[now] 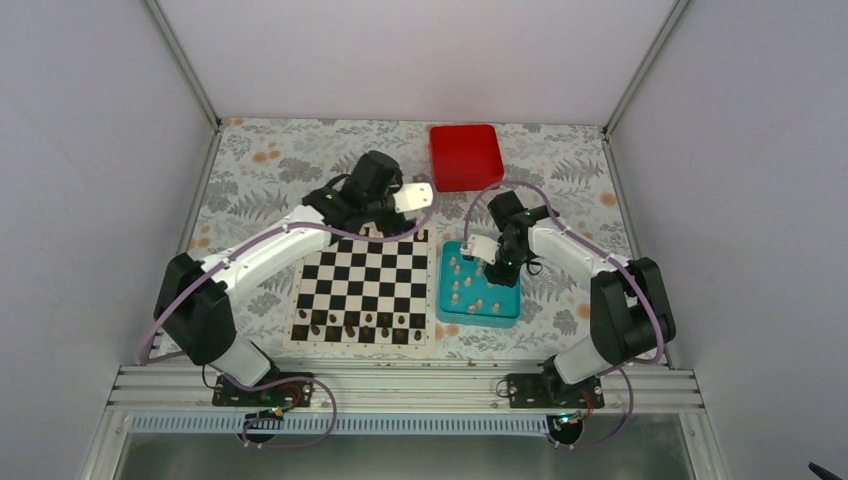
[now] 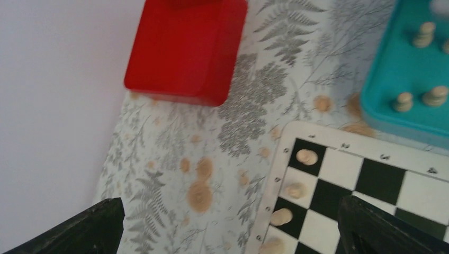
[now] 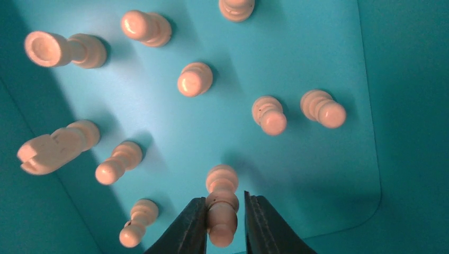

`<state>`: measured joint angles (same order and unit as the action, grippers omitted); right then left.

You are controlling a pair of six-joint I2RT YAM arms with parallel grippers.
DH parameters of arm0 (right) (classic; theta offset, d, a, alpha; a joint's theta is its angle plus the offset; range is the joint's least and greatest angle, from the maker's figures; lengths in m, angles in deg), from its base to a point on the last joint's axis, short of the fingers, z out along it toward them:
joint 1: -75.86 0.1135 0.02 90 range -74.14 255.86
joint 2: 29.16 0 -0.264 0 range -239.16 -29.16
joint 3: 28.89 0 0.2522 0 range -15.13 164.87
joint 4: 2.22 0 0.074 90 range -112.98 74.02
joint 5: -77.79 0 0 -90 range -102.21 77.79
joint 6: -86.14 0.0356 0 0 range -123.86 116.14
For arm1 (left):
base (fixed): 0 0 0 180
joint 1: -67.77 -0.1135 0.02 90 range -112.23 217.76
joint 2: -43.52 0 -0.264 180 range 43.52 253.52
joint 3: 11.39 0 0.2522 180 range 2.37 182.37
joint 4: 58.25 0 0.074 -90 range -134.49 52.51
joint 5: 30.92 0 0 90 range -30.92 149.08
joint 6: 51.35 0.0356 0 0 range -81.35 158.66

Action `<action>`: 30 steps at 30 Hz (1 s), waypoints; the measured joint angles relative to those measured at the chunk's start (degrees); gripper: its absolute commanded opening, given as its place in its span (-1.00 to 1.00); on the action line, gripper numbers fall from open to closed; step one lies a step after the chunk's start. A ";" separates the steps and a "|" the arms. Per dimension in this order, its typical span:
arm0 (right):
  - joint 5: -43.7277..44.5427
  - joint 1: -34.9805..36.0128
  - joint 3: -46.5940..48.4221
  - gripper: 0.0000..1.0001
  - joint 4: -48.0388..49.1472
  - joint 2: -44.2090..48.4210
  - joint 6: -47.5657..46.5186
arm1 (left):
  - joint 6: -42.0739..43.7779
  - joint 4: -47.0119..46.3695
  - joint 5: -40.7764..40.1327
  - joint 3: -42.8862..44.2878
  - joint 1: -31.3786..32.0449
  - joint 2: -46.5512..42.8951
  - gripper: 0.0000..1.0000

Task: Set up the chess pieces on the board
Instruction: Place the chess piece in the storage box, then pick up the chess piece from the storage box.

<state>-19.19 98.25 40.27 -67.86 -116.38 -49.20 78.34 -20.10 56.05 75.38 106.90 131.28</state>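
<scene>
Pickup step: right gripper (image 3: 225, 233) is down in the teal tray (image 3: 328, 159), fingers bracketing one cream pawn (image 3: 221, 203) at bottom centre of the wrist view. Clamped or merely flanking, cannot tell. Next move probably needs a firm pinch, a straight lift clear of the neighbours, then a carry to the board (image 1: 365, 280) left of the tray. The tray holds about nine other cream pieces (image 3: 195, 79). Meanwhile left gripper (image 2: 227, 227) hangs spread wide and empty over the board's corner, where four pieces stand. Upper left, red box (image 2: 185, 47) is open and empty.
</scene>
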 measured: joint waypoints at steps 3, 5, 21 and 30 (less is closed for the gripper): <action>-0.28 -0.42 -0.07 -0.18 1.16 -1.07 -0.59 | 0.28 1.68 -0.87 1.73 3.37 1.92 1.00; -0.50 -0.87 -0.07 -0.01 1.44 -1.29 -0.96 | 0.46 2.14 -1.14 3.32 5.14 2.73 1.00; -2.12 -29.79 1.03 0.99 -0.63 15.02 -8.79 | 1.97 6.19 3.32 17.86 18.21 18.73 1.00; -9.57 -34.99 -6.23 1.00 6.03 7.15 -7.45 | 5.31 11.76 8.85 25.35 20.87 28.85 0.81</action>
<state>-28.76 63.26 34.04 -61.82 -109.23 -56.65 83.65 -8.34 64.91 100.74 127.77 160.14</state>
